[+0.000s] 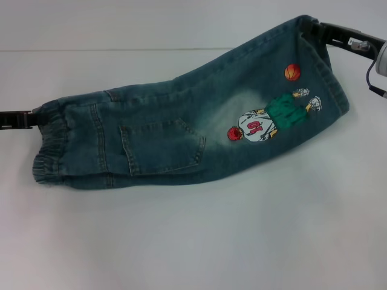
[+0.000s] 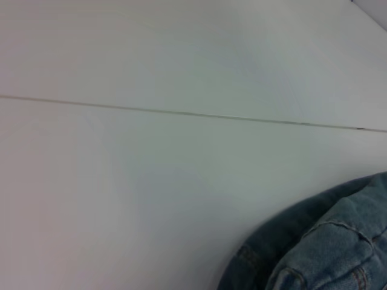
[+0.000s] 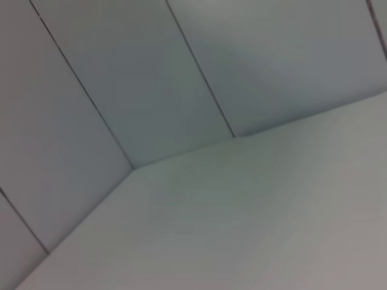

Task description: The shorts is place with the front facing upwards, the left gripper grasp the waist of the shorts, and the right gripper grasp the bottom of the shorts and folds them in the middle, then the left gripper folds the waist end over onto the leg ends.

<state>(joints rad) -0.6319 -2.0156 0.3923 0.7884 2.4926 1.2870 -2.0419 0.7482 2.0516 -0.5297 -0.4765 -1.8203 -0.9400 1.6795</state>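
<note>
— Far left first?
— Left gripper [image 1: 33, 118], black, reaching in from the left edge and clamped on the waist of the shorts [image 1: 51, 145], at its upper corner. Jaws closed on that gathered, ruffled elastic band.

— And the garment itself?
— The shorts [image 1: 181, 130], blue-green denim, folded lengthwise into one long band, stretched across the white counter [image 1: 193, 241] from lower left to upper right. Waist end resting low near the counter; right end lifted higher.

— Details on the denim, moving rightward?
— Just right of the waistband, a vertical seam, then a patch pocket [image 1: 162, 147] with pale stitching. Beyond that, a faded pale oval patch [image 1: 233, 109]. Next, a cartoon basketball-player print [image 1: 272, 118]: white numbered jersey, green shorts, red cap, lying sideways. Above it, an orange basketball [image 1: 292, 72].

— Far right?
— Right gripper [image 1: 323, 30], black, coming in from the upper right corner, pinching the bottom of the shorts [image 1: 329, 72] at its top corner, jaws shut on the hem. Fabric hanging down from that grip in a rounded fold.

— Wrist views?
— Left wrist: a bunched corner of denim against the white counter, with a thin seam line running across the surface. Right wrist: only plain pale panels and counter.
</note>
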